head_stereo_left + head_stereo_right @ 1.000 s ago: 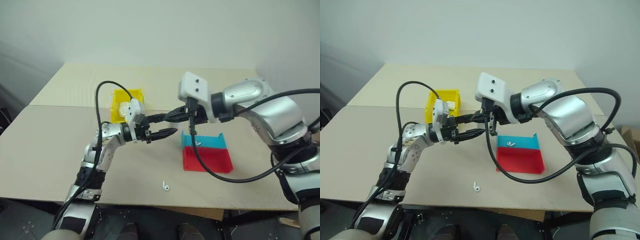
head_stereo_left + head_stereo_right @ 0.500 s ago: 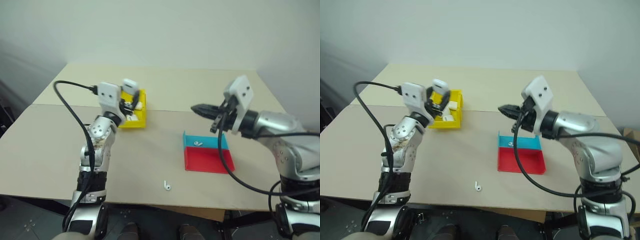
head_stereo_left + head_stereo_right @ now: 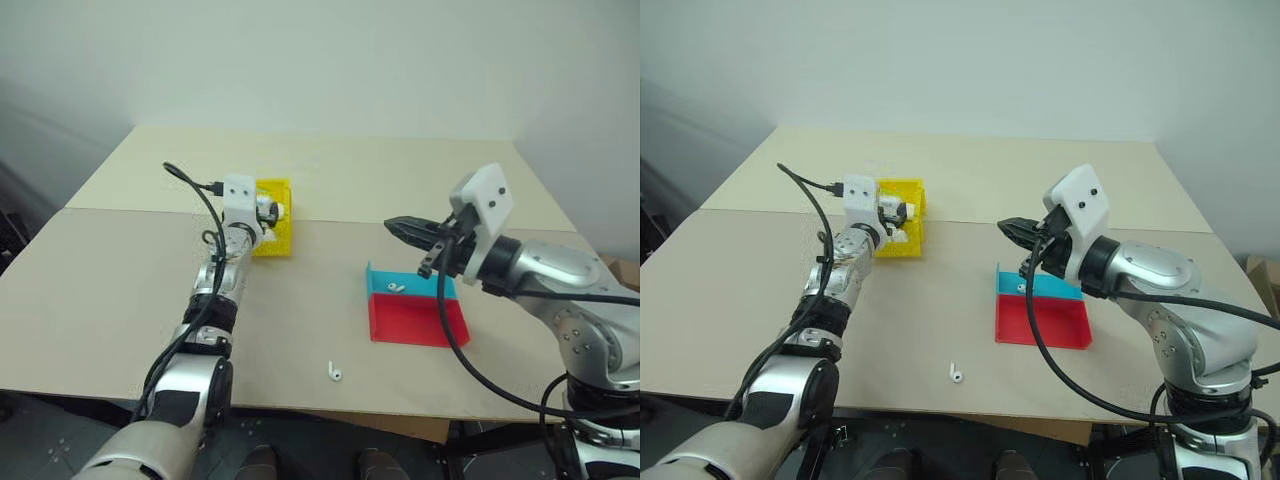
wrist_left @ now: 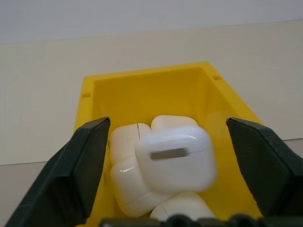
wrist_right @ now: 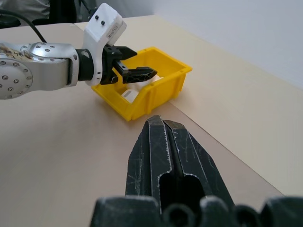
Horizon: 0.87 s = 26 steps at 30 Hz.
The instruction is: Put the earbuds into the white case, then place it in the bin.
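Observation:
The white case (image 4: 175, 154) lies on top of several other white cases inside the yellow bin (image 4: 147, 90). My left gripper (image 4: 168, 126) hangs open over the bin (image 3: 272, 243), its fingers (image 4: 90, 165) standing either side of the case without touching it. One of the earbuds (image 3: 334, 374) lies on the table near the front edge. Two more earbuds (image 3: 395, 287) rest in the blue part of a tray. My right gripper (image 3: 392, 226) is shut and empty, held level above the table behind that tray.
A flat tray with a red (image 3: 415, 320) front half and a blue back half lies right of centre. The bin (image 5: 161, 87) sits at the seam between two tabletop boards. A black cable (image 3: 200, 190) loops off my left wrist.
My left arm swung from the table's middle to the bin with the case, lowered and opened, leaving the case in the bin. My right arm drew back to the right.

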Tool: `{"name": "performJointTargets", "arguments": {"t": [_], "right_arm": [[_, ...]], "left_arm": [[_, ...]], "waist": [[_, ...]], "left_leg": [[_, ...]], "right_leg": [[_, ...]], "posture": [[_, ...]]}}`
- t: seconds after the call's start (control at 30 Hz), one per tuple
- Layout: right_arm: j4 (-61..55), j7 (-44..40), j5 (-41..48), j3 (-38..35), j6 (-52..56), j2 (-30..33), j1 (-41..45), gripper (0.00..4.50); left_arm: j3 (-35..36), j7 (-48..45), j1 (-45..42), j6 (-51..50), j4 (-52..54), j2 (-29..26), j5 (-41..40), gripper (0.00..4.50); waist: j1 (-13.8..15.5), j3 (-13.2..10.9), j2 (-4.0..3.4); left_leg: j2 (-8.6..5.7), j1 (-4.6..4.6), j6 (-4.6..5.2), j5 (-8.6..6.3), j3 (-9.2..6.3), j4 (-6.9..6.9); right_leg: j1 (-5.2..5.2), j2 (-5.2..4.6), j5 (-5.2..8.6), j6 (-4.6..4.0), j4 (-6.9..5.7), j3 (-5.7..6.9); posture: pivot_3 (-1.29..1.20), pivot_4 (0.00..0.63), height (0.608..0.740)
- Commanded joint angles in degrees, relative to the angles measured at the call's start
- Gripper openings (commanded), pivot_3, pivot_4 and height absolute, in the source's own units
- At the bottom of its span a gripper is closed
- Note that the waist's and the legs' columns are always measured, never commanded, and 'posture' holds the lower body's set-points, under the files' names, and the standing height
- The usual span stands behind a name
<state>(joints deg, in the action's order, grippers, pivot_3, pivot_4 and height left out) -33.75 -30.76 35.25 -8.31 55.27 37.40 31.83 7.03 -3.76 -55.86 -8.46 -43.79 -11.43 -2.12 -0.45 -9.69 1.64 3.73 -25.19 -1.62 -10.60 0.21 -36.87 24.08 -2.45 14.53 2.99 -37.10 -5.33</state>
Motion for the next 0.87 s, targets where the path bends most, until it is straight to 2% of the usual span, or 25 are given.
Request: {"name": "performJointTargets", "arguments": {"t": [0.03,0.1,0.17,0.3,0.43,0.63,0.77,0.87], "right_arm": [[-2.3,-0.6,-1.2,-1.5,-3.2,2.1,-2.9,0.00],[-2.0,-1.3,-2.7,-1.3,-5.6,2.9,-5.8,0.00],[-1.6,0.0,-4.5,-1.5,-9.3,1.2,-9.6,0.00],[0.3,-0.4,-8.6,0.4,-16.9,-0.8,-16.5,0.00],[3.5,-4.7,-11.3,1.9,-22.6,0.9,-19.9,0.00],[3.7,-11.7,-6.7,-2.4,-25.0,3.1,-23.6,0.00],[-0.2,-14.0,-2.4,-6.4,-23.9,4.3,-27.0,0.00],[-2.1,-14.8,-0.3,-7.7,-23.5,5.3,-27.9,0.00]], "left_arm": [[0.0,-8.9,3.3,4.3,7.8,-2.0,-3.3,4.44],[-0.1,-13.5,7.2,2.6,14.4,-3.3,-5.4,4.44],[0.7,-19.5,13.1,0.1,24.3,-5.9,-9.4,4.44],[2.2,-31.5,26.0,-7.7,46.1,-13.9,-19.4,4.44],[6.8,-38.9,39.6,-15.3,64.8,-22.9,-29.6,4.44],[16.9,-39.9,57.0,-23.1,81.7,-30.8,-37.7,4.44],[23.0,-35.4,64.6,-26.9,88.8,-30.6,-42.2,4.44],[24.3,-33.8,67.0,-27.3,91.7,-30.3,-44.3,4.44]], "waist": [[-0.3,0.0,0.00],[-0.5,0.0,-0.01],[-0.7,0.0,-0.01],[-1.4,0.0,-0.02],[-1.7,0.0,-0.05],[-1.9,0.0,-0.04],[-1.7,0.0,-0.03],[-1.7,0.0,-0.03]], "left_leg": [[0.00,0.00,-0.01,0.01,0.00,0.03],[0.01,0.00,-0.05,0.03,0.01,0.08],[0.02,0.01,-0.08,0.05,0.02,0.09],[0.08,0.04,-0.19,0.11,0.02,0.11],[0.09,0.16,-0.21,0.13,0.03,0.06],[0.16,0.66,-0.20,0.11,0.07,0.09],[0.17,1.00,-0.16,0.08,0.10,0.11],[0.18,1.10,-0.16,0.08,0.10,0.11]], "right_leg": [[0.00,0.00,0.00,0.00,0.00,0.00],[0.03,0.00,0.00,0.00,-0.01,-0.02],[0.04,0.00,0.00,0.00,-0.04,-0.02],[0.06,0.02,0.00,-0.01,-0.12,-0.03],[-0.12,-0.01,-0.02,-0.01,-0.09,-0.03],[-0.58,0.00,0.05,-0.05,-0.02,-0.01],[-0.90,-0.01,0.24,0.09,0.01,-0.01],[-0.99,-0.01,0.33,0.20,0.01,-0.02]], "posture": [[0.00,0.150,0.740],[0.00,0.150,0.740],[0.00,0.150,0.740],[0.00,0.150,0.740],[0.00,0.150,0.740],[0.00,0.150,0.740],[0.00,0.150,0.740],[0.00,0.150,0.740]]}}
